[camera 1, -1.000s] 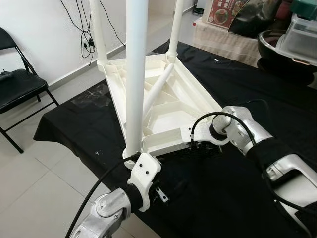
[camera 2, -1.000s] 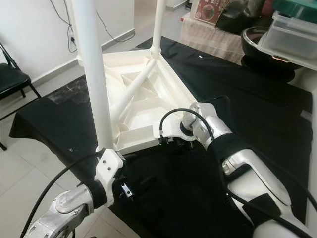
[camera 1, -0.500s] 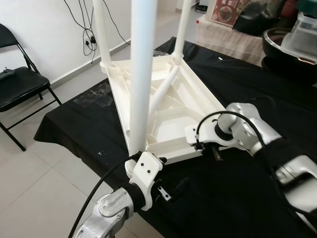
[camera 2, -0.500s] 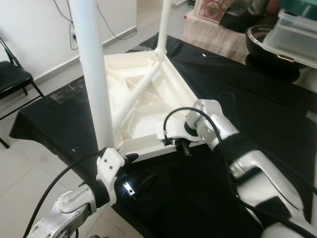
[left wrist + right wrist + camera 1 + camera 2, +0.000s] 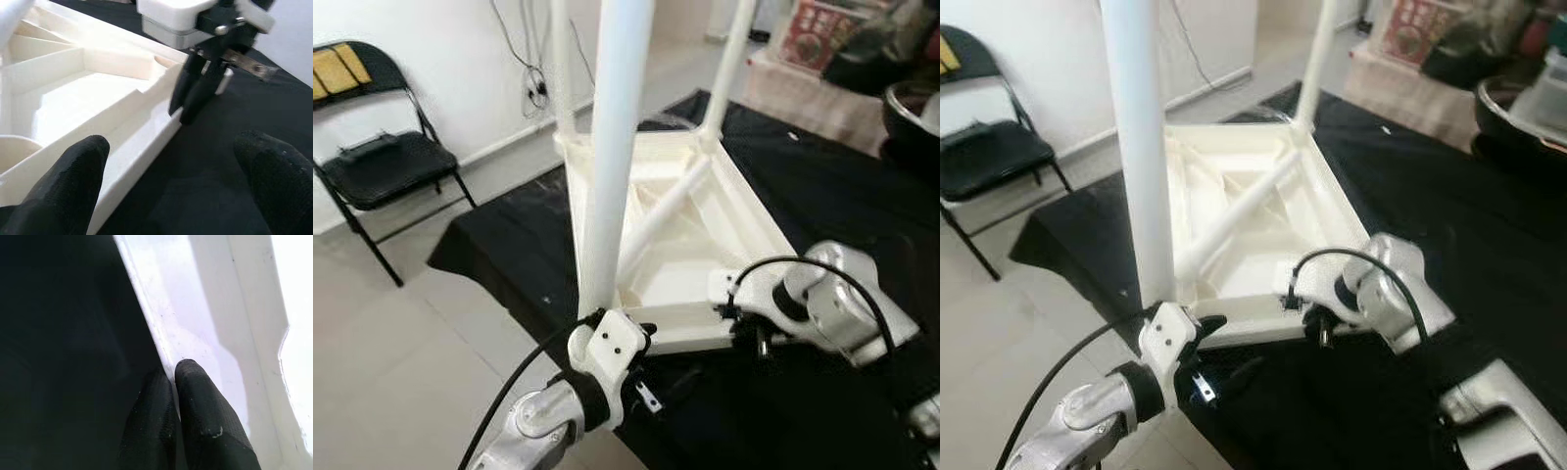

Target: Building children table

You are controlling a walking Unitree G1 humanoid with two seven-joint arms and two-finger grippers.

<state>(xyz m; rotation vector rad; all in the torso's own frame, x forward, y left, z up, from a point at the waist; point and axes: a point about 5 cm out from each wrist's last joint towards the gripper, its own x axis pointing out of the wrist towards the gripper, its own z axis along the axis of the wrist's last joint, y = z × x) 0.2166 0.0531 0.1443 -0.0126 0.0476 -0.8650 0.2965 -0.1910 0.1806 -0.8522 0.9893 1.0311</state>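
The white children's table [image 5: 759, 220] lies upside down on a black cloth, with three legs standing up. The near leg [image 5: 612, 147] rises from the near left corner. A loose white tube [image 5: 671, 201] lies slantwise inside the underside. My left gripper [image 5: 658, 357] is open beside the base of the near leg, its fingertips [image 5: 73, 181] wide apart across the table's near rim [image 5: 142, 147]. My right gripper [image 5: 762, 343] is shut on the table, its fingers [image 5: 195, 396] gripping the outer rim at the near right corner.
A black folding chair [image 5: 382, 157] stands on the tiled floor at the left. Cables [image 5: 524, 69] hang down the white wall. A dark bowl [image 5: 911, 108] and boxes sit at the back right. The cloth's edge [image 5: 509, 294] drops off near my left arm.
The whole view has shifted as the head moved. My right gripper's fingers grip the rim and have moved along with the turning table. The left gripper stays by the near leg.
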